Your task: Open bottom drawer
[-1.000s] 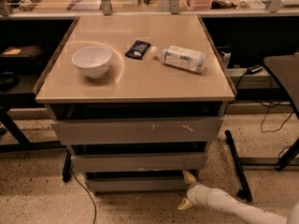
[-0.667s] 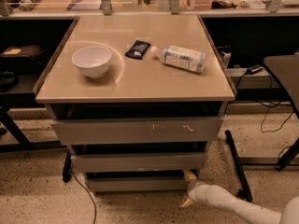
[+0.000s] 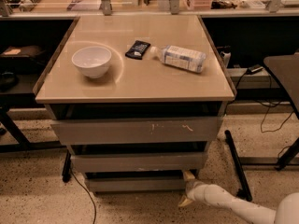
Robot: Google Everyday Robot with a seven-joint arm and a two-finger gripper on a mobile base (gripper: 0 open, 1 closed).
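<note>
The bottom drawer (image 3: 133, 184) is the narrowest grey front, lowest of three under the tan table top, and it sits nearly flush. My gripper (image 3: 186, 189) is at floor level by the drawer's right end, on a white arm coming from the lower right. Its fingers are spread apart, one fingertip (image 3: 188, 175) above the drawer's right corner and one below it. I cannot tell whether they touch the front.
The widest scratched front (image 3: 135, 130) and the mid-width front (image 3: 138, 162) are above. On the table top are a white bowl (image 3: 91, 61), a dark packet (image 3: 138, 49) and a lying bottle (image 3: 182, 58). A black table leg (image 3: 238, 164) stands behind the arm. A cable (image 3: 86, 195) lies on the floor.
The gripper has edged slightly left toward the bottom drawer's right end. The drawers have not visibly moved.
</note>
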